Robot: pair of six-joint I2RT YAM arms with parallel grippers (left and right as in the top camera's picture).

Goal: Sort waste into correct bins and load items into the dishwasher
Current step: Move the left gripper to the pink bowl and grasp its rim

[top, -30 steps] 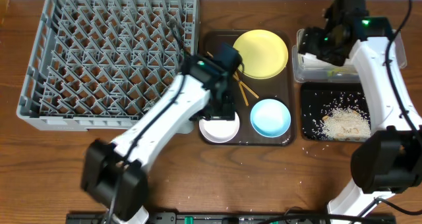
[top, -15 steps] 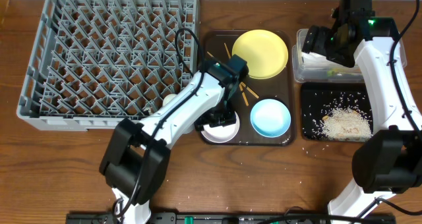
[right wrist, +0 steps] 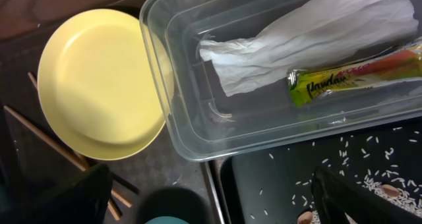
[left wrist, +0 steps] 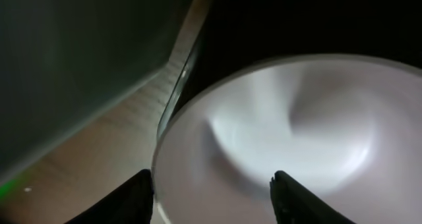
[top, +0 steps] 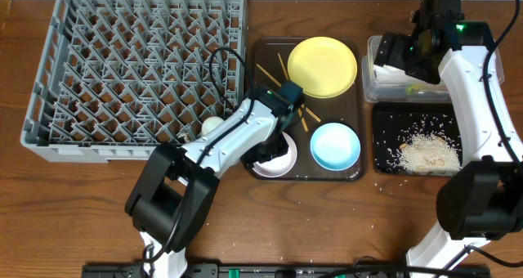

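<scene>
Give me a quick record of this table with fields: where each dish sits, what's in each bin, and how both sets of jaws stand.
dish rack: grey, left of brown tray
yellow plate: on brown tray, far end
chopsticks: loose on tray beside plate
light-blue bowl: on tray, near end
white bowl: on tray, beneath left jaws
clear tub: holds napkin and wrapper
black tray: holds rice
left jaws: open, straddling white bowl's rim
right jaws: open, empty, above clear tub
</scene>
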